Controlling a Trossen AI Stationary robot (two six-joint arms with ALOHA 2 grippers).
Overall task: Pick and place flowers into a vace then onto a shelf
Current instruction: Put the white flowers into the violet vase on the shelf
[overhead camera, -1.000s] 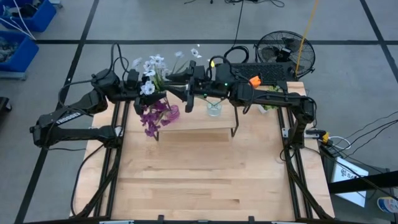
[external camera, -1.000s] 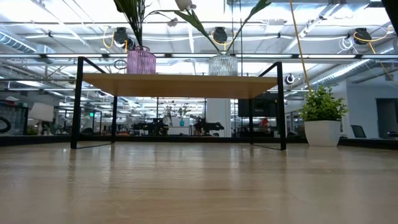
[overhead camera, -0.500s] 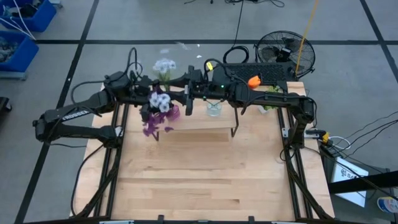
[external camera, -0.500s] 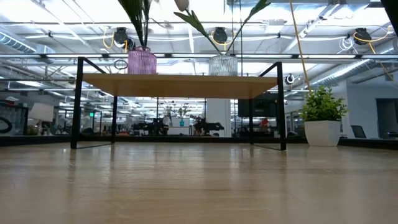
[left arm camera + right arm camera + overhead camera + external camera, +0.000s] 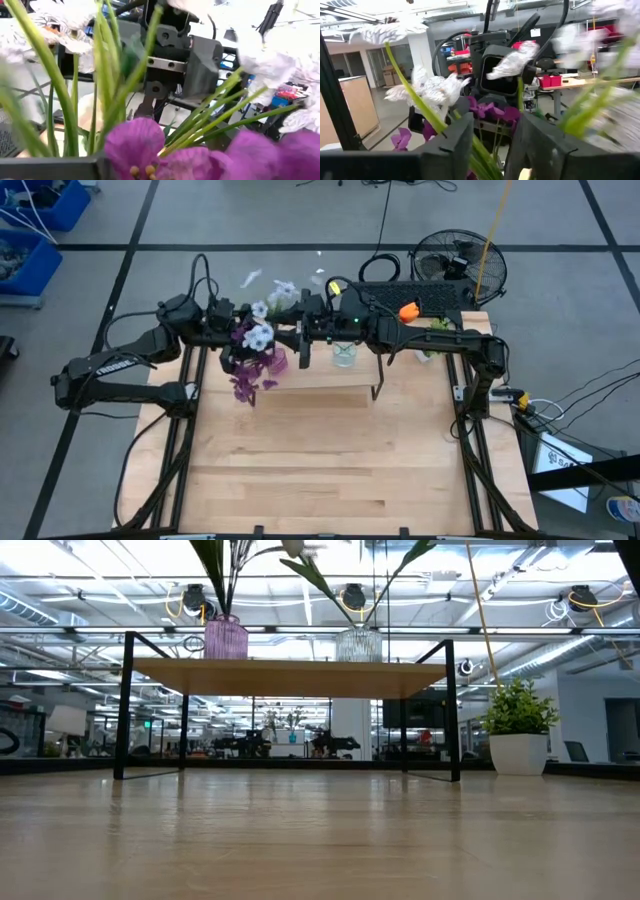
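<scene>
On the shelf (image 5: 290, 677) stand a pink vase (image 5: 227, 638) and a clear vase (image 5: 358, 644). The purple cluster (image 5: 255, 370) rises from the pink vase. The orange tulip (image 5: 408, 310) and the white bud (image 5: 292, 547) lean out of the clear vase. The white-lavender spray (image 5: 259, 335) hangs high between both grippers. My left gripper (image 5: 228, 348) reaches in level from the table's left, half hidden by blossoms. My right gripper (image 5: 490, 150) faces it, open, with a green stem (image 5: 482, 150) between its fingers. My left gripper is part open by the spray's green stems (image 5: 107, 115) above the pink vase, coming in level from the table's left. The blossoms and its own body hide whether it touches the stems. The spray stands roughly upright, its heads fanning out above.
A potted plant (image 5: 518, 730) stands on the table to the right of the shelf. A fan (image 5: 458, 265) and a black box sit past the table's far right corner. The wide near half of the wooden table (image 5: 320, 470) lies in front of the shelf.
The spray's white heads have swung about between the two grippers, first toward the right gripper, then spreading out again. The stems above the pink vase have shifted a little with them. Both vases have stayed in place on the shelf.
</scene>
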